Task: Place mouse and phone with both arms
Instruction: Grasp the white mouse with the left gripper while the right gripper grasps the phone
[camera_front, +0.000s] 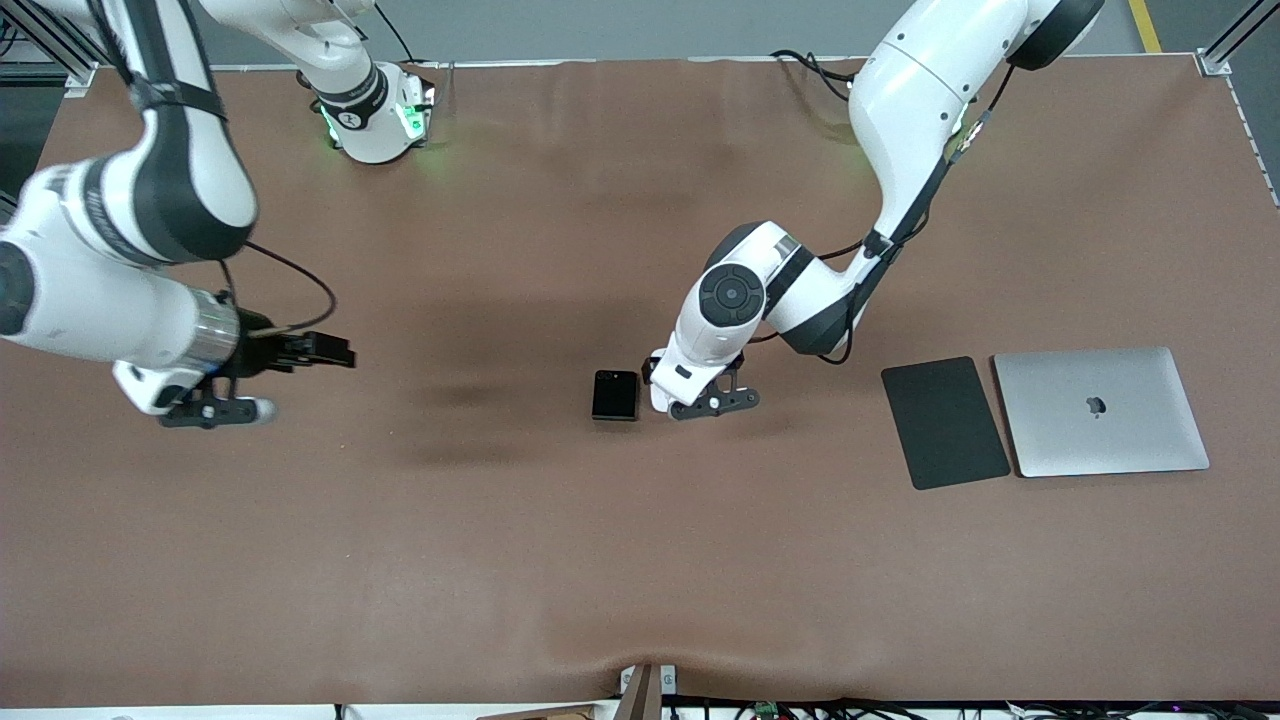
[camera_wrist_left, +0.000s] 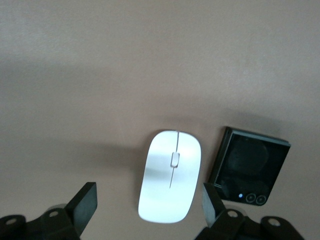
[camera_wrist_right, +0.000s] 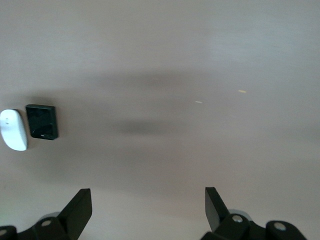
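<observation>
Left wrist view: left gripper (camera_wrist_left: 145, 210) spread wide over the mouse (camera_wrist_left: 170, 175), one finger (camera_wrist_left: 84, 204) on each flank, neither touching it. Mouse flat on the brown table (camera_front: 640, 560), just beside the phone (camera_front: 615, 395), toward the left arm's end from the phone. Dark pad (camera_front: 944, 422) and silver laptop (camera_front: 1100, 411) farther that way. Toward the right arm's end from the phone, well apart: right gripper (camera_front: 330, 352), fingers parted, holding nothing, moving quickly above bare table.
</observation>
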